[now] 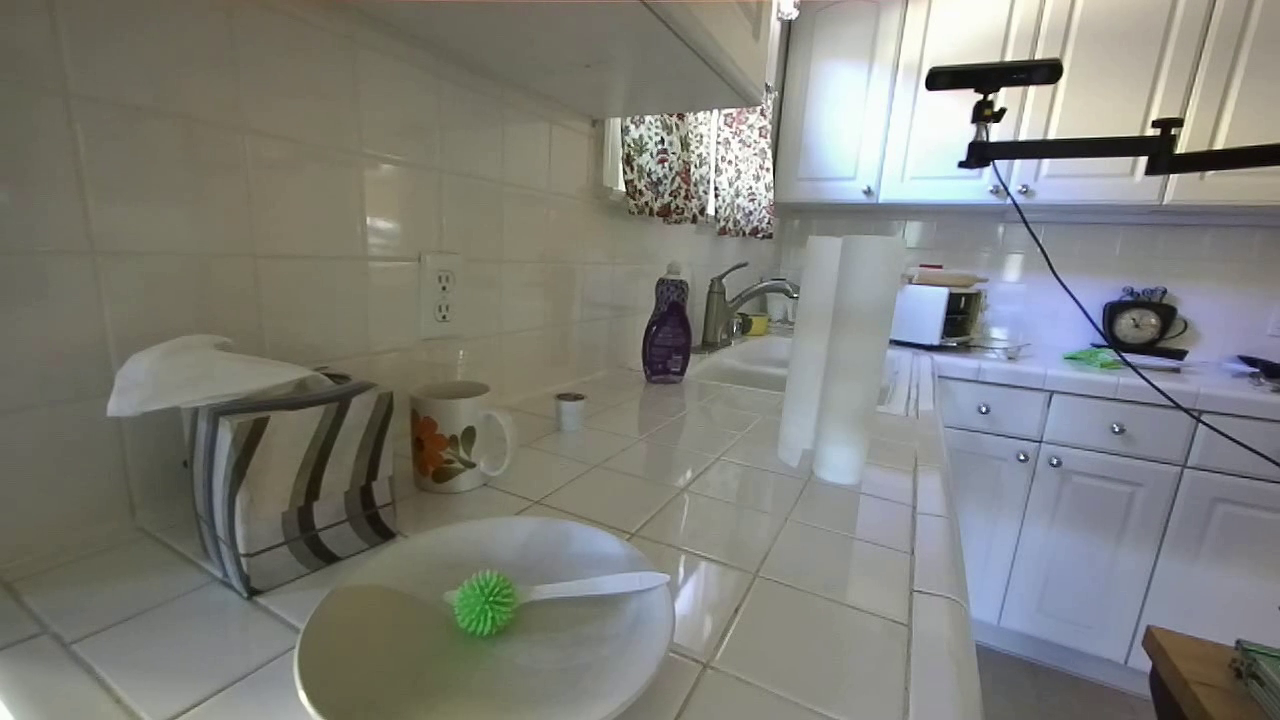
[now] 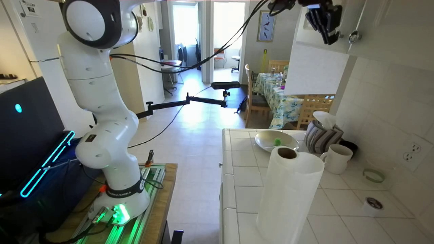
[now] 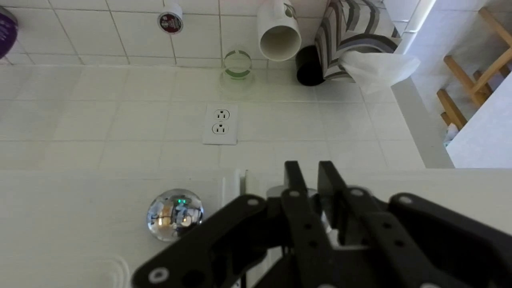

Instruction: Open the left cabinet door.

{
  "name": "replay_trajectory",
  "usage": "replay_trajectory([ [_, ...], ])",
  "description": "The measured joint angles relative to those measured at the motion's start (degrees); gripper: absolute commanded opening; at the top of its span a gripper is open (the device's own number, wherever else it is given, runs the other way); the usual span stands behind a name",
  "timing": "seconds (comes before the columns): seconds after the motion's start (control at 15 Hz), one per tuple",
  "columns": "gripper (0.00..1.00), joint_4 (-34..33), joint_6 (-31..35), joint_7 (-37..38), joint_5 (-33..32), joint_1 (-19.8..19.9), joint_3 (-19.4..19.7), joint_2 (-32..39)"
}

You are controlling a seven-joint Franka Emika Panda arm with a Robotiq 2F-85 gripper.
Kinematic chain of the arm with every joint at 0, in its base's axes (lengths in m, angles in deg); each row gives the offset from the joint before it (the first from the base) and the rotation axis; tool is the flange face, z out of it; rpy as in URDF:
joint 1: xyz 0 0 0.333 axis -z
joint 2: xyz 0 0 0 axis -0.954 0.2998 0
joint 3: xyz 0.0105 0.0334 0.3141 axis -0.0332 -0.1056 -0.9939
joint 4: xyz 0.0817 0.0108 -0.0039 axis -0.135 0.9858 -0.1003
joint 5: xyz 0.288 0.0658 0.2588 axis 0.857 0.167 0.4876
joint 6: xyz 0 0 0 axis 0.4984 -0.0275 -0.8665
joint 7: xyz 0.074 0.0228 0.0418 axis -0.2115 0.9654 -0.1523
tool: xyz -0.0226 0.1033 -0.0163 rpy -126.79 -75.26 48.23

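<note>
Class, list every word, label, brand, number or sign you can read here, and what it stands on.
"EMIKA", on the dark band low on the robot arm; letters before it unclear.
Too small or blurred: purple bottle label; clock dial; small tub lid; posted paper; arm sticker; glowing blue emblem.

Wrist view: my end effector (image 3: 310,166) hides most of a cabinet knob (image 3: 275,192); I can't tell if they touch. In an exterior view, bowl (image 1: 550,655) by the counter's (image 1: 820,610) end edge, cropped below. In an exterior view, paper towel roll (image 2: 288,200) toward front edge, foot cut off.
</note>
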Motion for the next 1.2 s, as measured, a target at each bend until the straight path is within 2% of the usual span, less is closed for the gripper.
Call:
replay_trajectory([
  [0.2, 0.03, 0.0, -0.3, 0.0, 0.0, -0.1, -0.1, 0.0],
  [0.27, 0.20, 0.0, -0.3, 0.0, 0.0, -0.1, -0.1, 0.0],
  [0.33, 0.28, 0.0, -0.2, 0.0, 0.0, -0.1, -0.1, 0.0],
  [0.4, 0.30, 0.0, -0.2, 0.0, 0.0, -0.1, -0.2, -0.1],
  [0.73, 0.61, -0.2, -1.4, 0.0, -0.2, -0.1, -0.4, -0.5],
  [0.8, 0.61, -0.2, -2.4, 0.1, -0.5, -0.2, -0.6, -0.8],
  [1.0, 0.79, -0.3, -4.0, 0.2, -1.1, -0.2, -0.9, -1.9],
  [1.13, 0.82, -0.4, -4.0, 0.2, -1.2, -0.1, -0.9, -2.1],
  [1.2, 0.78, -0.5, -4.0, 0.2, -1.3, -0.1, -0.8, -2.1],
])
